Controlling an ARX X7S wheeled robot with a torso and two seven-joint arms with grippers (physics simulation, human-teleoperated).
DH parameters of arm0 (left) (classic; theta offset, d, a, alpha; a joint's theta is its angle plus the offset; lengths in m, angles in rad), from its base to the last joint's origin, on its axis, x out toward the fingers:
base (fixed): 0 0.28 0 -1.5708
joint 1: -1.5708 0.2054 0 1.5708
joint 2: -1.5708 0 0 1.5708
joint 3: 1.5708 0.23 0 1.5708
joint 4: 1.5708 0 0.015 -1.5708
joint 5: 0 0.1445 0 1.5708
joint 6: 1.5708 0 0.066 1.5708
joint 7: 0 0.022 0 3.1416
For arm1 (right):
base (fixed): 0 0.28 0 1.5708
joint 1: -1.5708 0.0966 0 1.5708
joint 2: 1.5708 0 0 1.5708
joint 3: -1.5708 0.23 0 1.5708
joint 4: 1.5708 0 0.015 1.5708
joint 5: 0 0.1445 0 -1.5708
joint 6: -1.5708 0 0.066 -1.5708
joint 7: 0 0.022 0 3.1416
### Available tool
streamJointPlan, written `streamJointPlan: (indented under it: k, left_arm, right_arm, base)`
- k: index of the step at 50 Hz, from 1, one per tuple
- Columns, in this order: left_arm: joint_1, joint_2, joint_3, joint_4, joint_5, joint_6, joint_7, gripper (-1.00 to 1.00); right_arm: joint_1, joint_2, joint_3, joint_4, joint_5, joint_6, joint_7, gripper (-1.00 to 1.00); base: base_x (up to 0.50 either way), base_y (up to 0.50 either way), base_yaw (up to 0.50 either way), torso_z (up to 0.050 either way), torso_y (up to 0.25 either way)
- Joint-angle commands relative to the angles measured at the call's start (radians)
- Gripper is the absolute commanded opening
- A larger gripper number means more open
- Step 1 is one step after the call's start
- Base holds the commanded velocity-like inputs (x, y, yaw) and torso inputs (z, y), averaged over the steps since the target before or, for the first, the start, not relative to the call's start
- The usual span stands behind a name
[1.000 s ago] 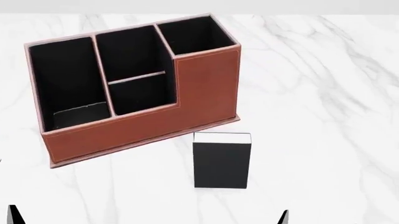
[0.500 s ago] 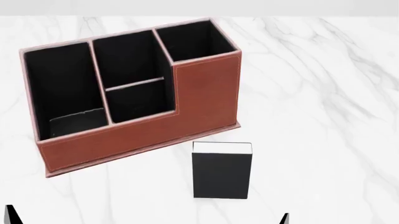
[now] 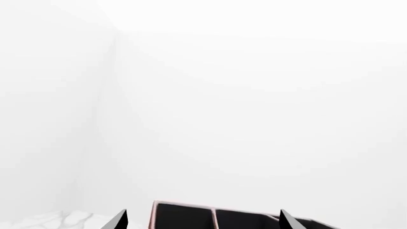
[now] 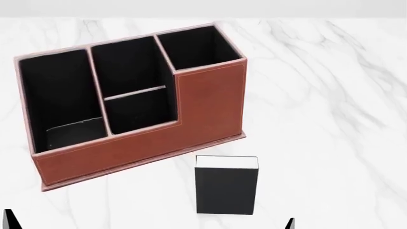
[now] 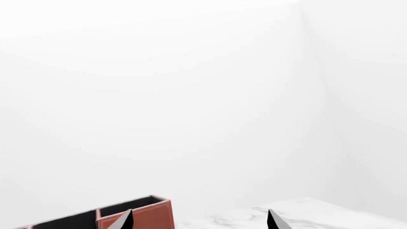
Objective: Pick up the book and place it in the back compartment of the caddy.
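Both grippers are mostly cut off. In the head view only dark tips poke up at the bottom edge: the left gripper as a sliver at the far left corner, the right gripper as a sliver right of centre. Arms and wrists aren't visible at all.

The wrist views give more. In the left wrist view two black fingertips stand wide apart w/ nothing between them, so that hand is spread and empty. The right wrist view shows the same for the right gripper: fingertips well apart, empty.

Both wrist cams look mostly at blank white wall. The left one catches only a strip of the caddy's rim and black lining plus a bit of marble; the right one catches a corner of the caddy's brown wall. Neither shows the book.

The head view alone shows the full layout. The book lies flat on the white marble table, white page edge facing away from the robot, just in front of the caddy near its right end (close to, but apart from, its base lip). The caddy sits angled, its taller part at right. A pale outline shows at the bottom of its left compartment; can't tell what it is.
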Motion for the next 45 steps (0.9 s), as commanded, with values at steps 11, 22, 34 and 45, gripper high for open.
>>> streamJointPlan:
  k: [11, 22, 34, 45]
  left_arm:
    - [0.001, -0.008, 0.005, 0.004, -0.001, 0.001, -0.011, 1.0]
    - [0.0, -0.011, 0.008, 0.001, -0.001, 0.003, -0.016, 1.0]
    - [-0.003, -0.016, 0.007, 0.0, -0.007, 0.003, -0.023, 1.0]
    - [-0.003, -0.019, 0.009, 0.0, -0.005, 0.005, -0.028, 1.0]
  right_arm:
    - [0.002, 0.007, -0.009, 0.005, -0.004, -0.004, 0.008, 1.0]
    - [0.003, 0.01, -0.013, 0.007, -0.004, -0.008, 0.012, 1.0]
    - [0.004, 0.012, -0.016, 0.007, -0.01, -0.009, 0.02, 1.0]
    - [0.001, 0.012, -0.017, 0.008, -0.025, -0.018, 0.028, 1.0]
  base:
    - [0.08, 0.0, 0.0, 0.0, 0.0]
    - [0.08, 0.0, 0.0, 0.0, 0.0]
    - [0.09, 0.0, 0.0, 0.0, 0.0]
    - [0.09, 0.0, 0.0, 0.0, 0.0]
